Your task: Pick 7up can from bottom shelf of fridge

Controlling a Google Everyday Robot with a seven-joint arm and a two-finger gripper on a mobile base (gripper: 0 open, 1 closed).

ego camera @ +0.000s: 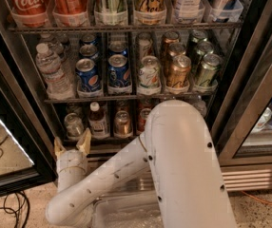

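The fridge (pixel 250 94) stands open in front of me, with wire racks of cans and bottles. On the bottom shelf (pixel 108 137) the pale silvery 7up can (pixel 73 125) stands at the left, next to a small bottle (pixel 97 120), a bronze can (pixel 122 123) and a red can (pixel 144 118). My gripper (pixel 72 145) is just below and in front of the 7up can, with its tan fingers (pixel 84 142) pointing up, open and empty. My white arm (pixel 183 165) hides the right part of the bottom shelf.
The open glass door (pixel 3 141) stands at the left, with black cables (pixel 3 213) on the floor beneath it. The middle rack holds a water bottle (pixel 50 70), blue Pepsi cans (pixel 87 75) and gold and green cans. A clear tray (pixel 126 213) lies below my arm.
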